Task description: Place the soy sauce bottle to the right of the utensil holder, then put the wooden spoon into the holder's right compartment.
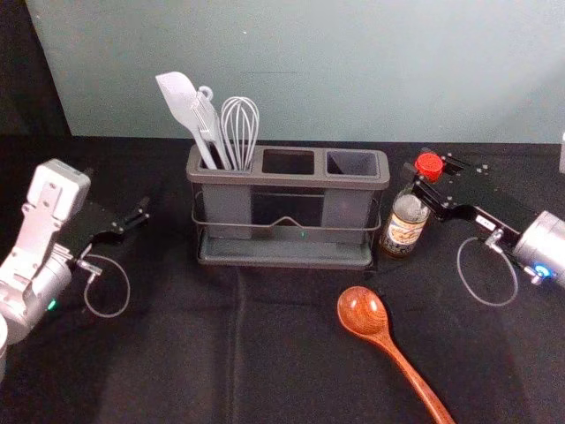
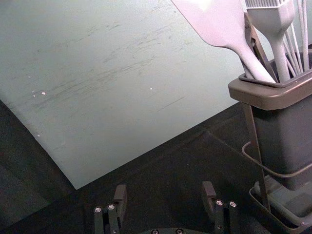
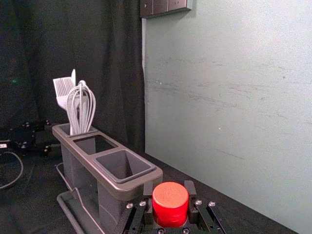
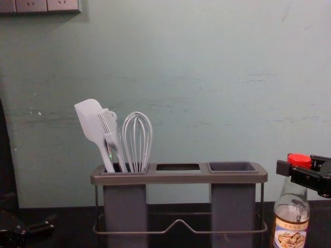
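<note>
Wooden spoon (image 1: pixel 364 311) lying at five o'clock from utensil holder (image 1: pixel 287 179). Soy sauce bottle (image 1: pixel 404 228) upright, just beside holder at three o'clock, and right pincer (image 1: pixel 418 161) grasping it near red cap! Left pincer (image 1: pixel 118 189) out at nine o'clock, released, fingers well apart.
</note>
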### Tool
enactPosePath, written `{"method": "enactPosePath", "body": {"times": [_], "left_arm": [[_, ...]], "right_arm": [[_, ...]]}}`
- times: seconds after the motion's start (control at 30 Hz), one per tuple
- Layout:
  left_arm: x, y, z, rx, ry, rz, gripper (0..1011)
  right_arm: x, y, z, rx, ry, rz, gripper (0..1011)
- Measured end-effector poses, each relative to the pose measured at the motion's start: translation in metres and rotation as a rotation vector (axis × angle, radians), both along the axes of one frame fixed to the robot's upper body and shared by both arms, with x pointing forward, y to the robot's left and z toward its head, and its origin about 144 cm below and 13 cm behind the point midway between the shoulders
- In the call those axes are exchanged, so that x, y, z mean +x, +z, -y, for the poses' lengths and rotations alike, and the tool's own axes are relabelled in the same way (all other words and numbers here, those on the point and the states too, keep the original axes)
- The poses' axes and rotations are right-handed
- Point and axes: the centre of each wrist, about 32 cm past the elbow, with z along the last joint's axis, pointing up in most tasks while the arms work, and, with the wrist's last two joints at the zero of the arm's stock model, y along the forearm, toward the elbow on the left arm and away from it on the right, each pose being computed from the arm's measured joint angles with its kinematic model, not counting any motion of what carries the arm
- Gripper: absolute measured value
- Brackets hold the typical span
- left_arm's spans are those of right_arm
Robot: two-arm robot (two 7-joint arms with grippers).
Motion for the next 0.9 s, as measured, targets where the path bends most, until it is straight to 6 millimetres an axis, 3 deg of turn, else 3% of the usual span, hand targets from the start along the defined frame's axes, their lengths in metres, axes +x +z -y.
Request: {"method": "enactPosePath", "body": {"times": [0.57,0.9], "left_arm": [[0.0,0.0,0.0,0.0,0.0,0.0,1005],[0.0,0.0,0.0,0.0,0.0,0.0,1005]], "right_arm": [[-0.0019,-0.0008,-0.0002,-0.003,-0.013,-0.002,383],[-0.0017,-0.0006,-0.0003,-0.003,-0.012,-0.002,695]]}}
